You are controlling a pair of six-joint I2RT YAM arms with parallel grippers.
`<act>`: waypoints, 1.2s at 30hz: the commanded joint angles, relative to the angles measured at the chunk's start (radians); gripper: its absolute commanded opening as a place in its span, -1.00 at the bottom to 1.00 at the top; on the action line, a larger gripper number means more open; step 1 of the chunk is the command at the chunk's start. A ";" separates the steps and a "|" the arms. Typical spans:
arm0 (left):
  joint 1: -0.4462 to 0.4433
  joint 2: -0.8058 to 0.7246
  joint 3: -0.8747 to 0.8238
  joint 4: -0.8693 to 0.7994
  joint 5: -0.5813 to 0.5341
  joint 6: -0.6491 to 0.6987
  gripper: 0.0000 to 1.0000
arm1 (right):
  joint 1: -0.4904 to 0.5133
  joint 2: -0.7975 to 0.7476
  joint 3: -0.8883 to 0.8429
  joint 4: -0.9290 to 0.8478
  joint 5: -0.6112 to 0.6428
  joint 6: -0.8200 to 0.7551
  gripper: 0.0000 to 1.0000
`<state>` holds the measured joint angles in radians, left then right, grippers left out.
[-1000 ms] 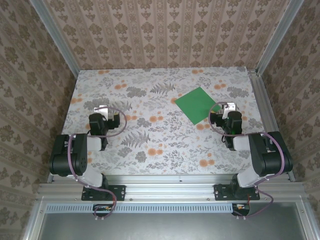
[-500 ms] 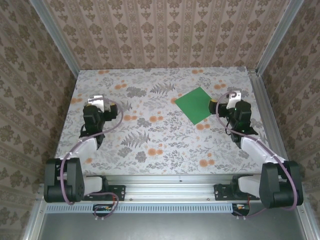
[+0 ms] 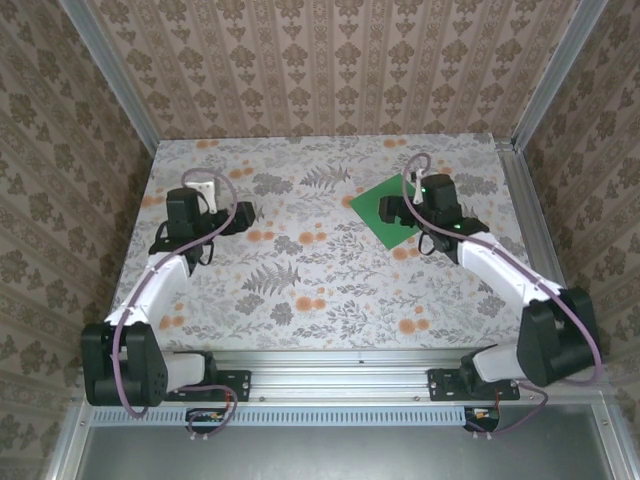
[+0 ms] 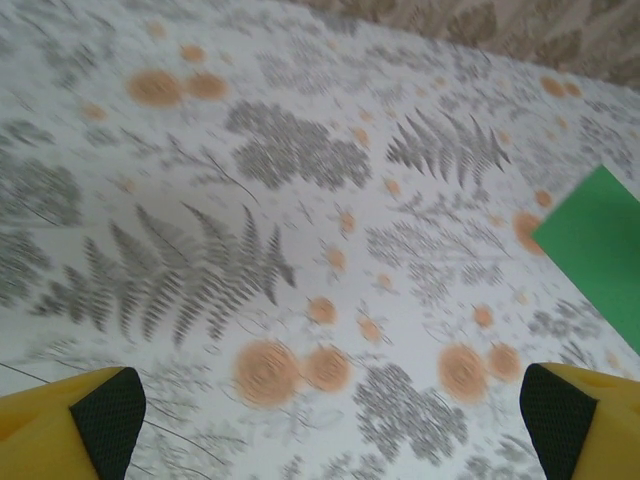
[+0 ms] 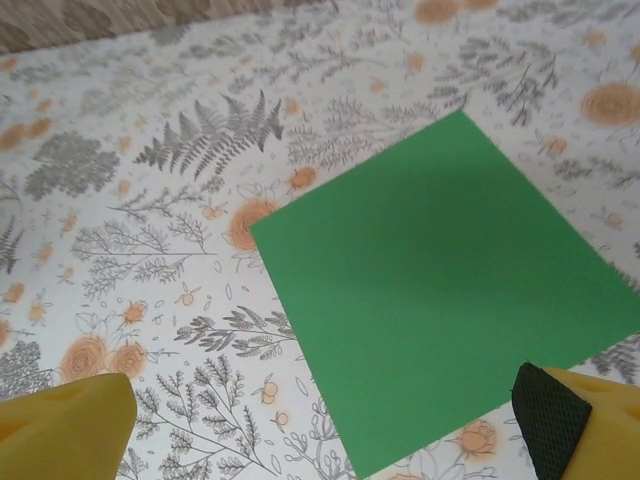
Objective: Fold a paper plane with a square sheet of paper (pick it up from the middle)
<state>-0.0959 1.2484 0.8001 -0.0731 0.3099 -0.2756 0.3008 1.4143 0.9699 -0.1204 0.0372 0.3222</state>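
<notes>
The square sheet of paper (image 3: 368, 205) is plain bright green and lies flat and unfolded on the floral tabletop, right of centre towards the back. My right gripper (image 3: 394, 210) hovers over its right part, pointing left. In the right wrist view the sheet (image 5: 440, 290) spreads between the wide-apart yellow fingers of the right gripper (image 5: 320, 430), which is open and empty. My left gripper (image 3: 242, 215) is at the left, well apart from the sheet, open and empty. In the left wrist view, the left gripper (image 4: 330, 420) is above bare table and a corner of the sheet (image 4: 600, 250) shows at the right edge. The paper plane is out of view.
The floral table (image 3: 300, 280) is boxed in by patterned walls at the back and both sides, with aluminium rails (image 3: 530, 220) along the edges. Both arms stretch forward from their bases at the near edge.
Both arms have unfolded and reached forward. The right gripper swung left over the green sheet. The left gripper moved farther back and turned right. The sheet has not moved.
</notes>
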 commanded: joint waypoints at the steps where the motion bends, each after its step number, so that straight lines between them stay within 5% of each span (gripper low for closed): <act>1: -0.029 0.029 0.044 -0.071 0.109 -0.061 1.00 | 0.018 0.114 0.104 -0.167 0.082 0.110 0.99; 9: -0.096 0.108 0.086 -0.071 0.133 -0.104 1.00 | 0.026 0.329 0.303 -0.283 0.147 0.182 0.99; 18: -0.125 0.127 0.092 -0.071 0.136 -0.117 1.00 | 0.021 0.516 0.449 -0.367 0.229 0.076 1.00; 36: -0.135 0.086 0.037 -0.109 0.170 -0.103 1.00 | -0.006 0.688 0.490 -0.375 0.031 -0.079 0.99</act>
<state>-0.2241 1.3678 0.8528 -0.1551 0.4541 -0.3744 0.3004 2.0693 1.4227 -0.4454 0.1173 0.2592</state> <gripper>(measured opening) 0.994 0.998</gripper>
